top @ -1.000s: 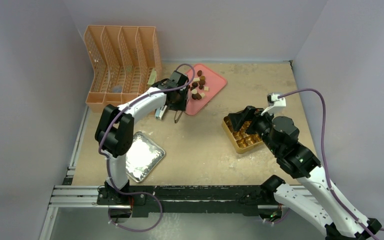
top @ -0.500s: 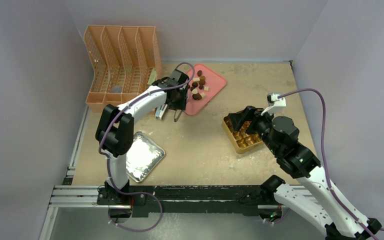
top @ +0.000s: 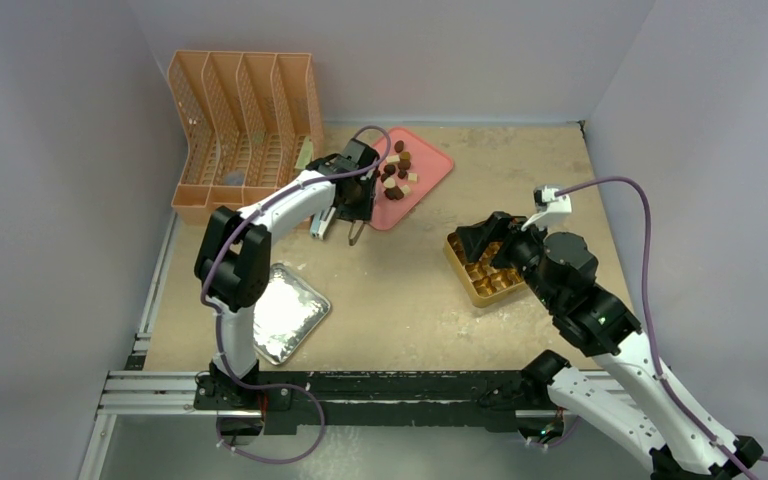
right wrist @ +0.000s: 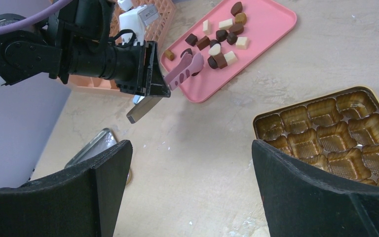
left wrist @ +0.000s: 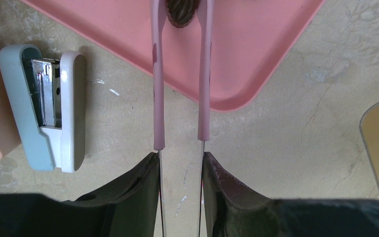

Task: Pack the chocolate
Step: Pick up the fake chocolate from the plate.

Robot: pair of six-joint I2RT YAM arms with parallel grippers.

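My left claw (left wrist: 180,168) is clamped on pink tongs (left wrist: 158,98); they run straight ahead of me, tips either side of a dark ridged choc (left wrist: 181,11) on the pink tray (left wrist: 256,59), nr its near corner; right claw (right wrist: 192,153) gapes wide by the gold box (right wrist: 325,133)

This is a robotics lab test cell. Plain lavender-grey panel walls (top: 60,200) box in a scuffed beige tabletop (top: 410,290) on three sides. Along the bottom of the frame, silver aluminium extrusion rails (top: 150,385) carry a white-and-black left robot arm (top: 280,200) and a matching right robot arm (top: 630,355), which trails a purple cable (top: 605,181).
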